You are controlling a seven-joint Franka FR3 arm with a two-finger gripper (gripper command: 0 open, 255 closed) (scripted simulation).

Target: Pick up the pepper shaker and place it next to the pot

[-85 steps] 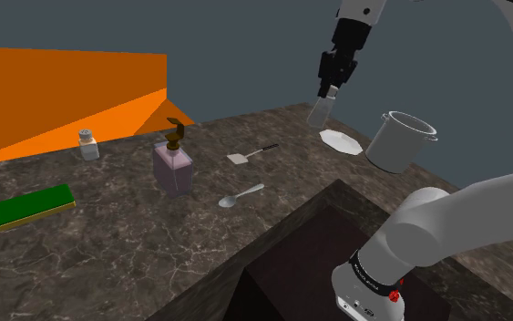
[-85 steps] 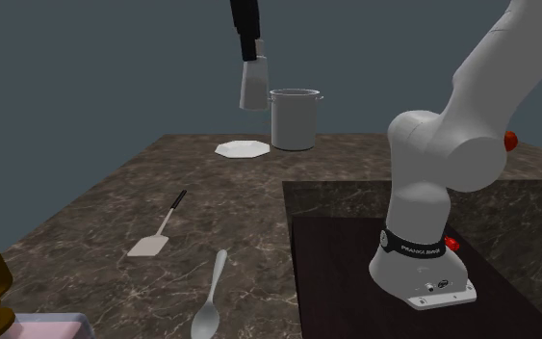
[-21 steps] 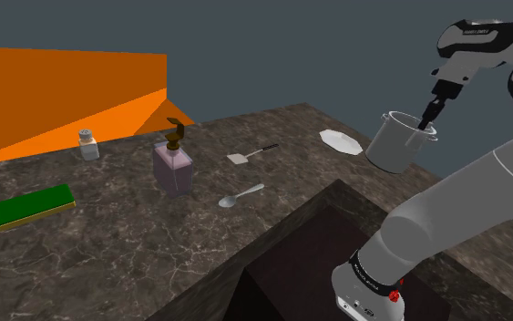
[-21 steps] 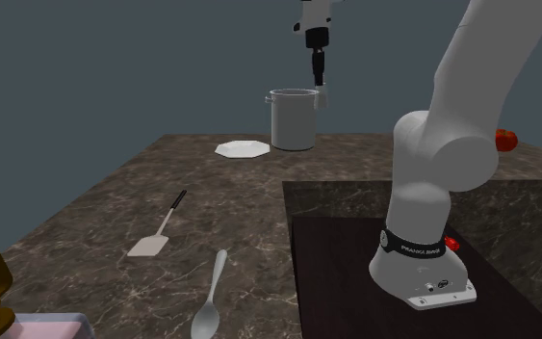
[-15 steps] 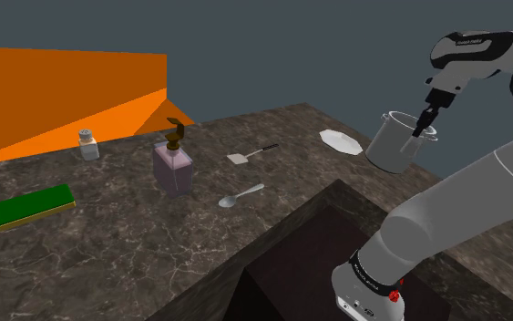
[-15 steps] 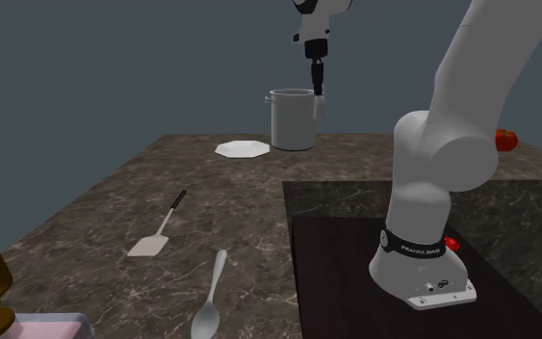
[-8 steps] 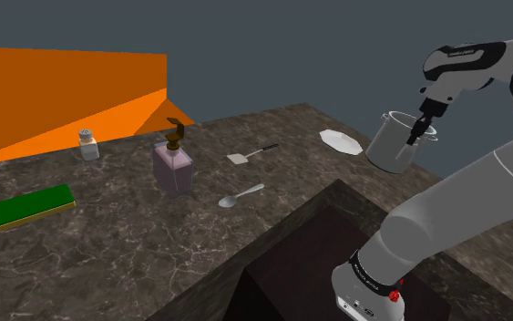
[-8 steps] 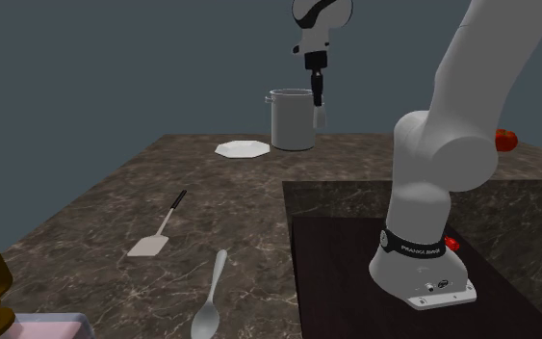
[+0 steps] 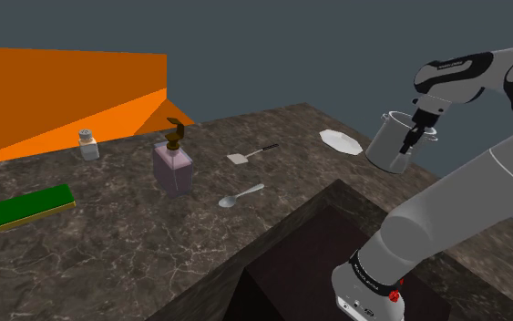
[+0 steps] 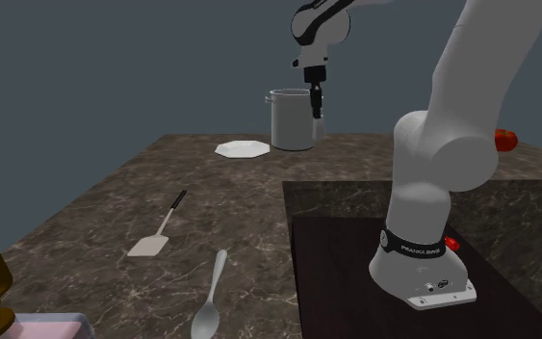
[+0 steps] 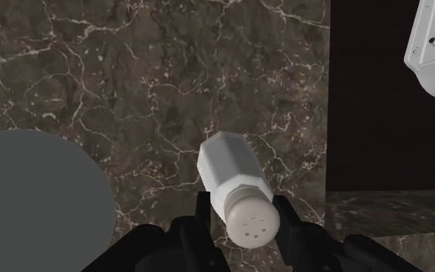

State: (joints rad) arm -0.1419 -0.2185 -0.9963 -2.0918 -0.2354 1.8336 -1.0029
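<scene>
At the shoulder view's right end of the counter [image 9: 136,219], just beside the pot [image 9: 386,146], I have the gripper [image 11: 242,212] pinching the white pepper shaker [image 11: 227,178], so pickup and carry look done to me and only setting it down and letting go remain.

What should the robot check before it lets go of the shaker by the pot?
1. Shaker clasped in the gripper: ok.
2. Shaker beside the pot, not over its opening: ok.
3. Counter under the shaker bare: ok.
4. Shaker straight in the grip: not ok, it slants a little toward the pot.
5. Shaker's base resting on the counter: cannot tell.
</scene>
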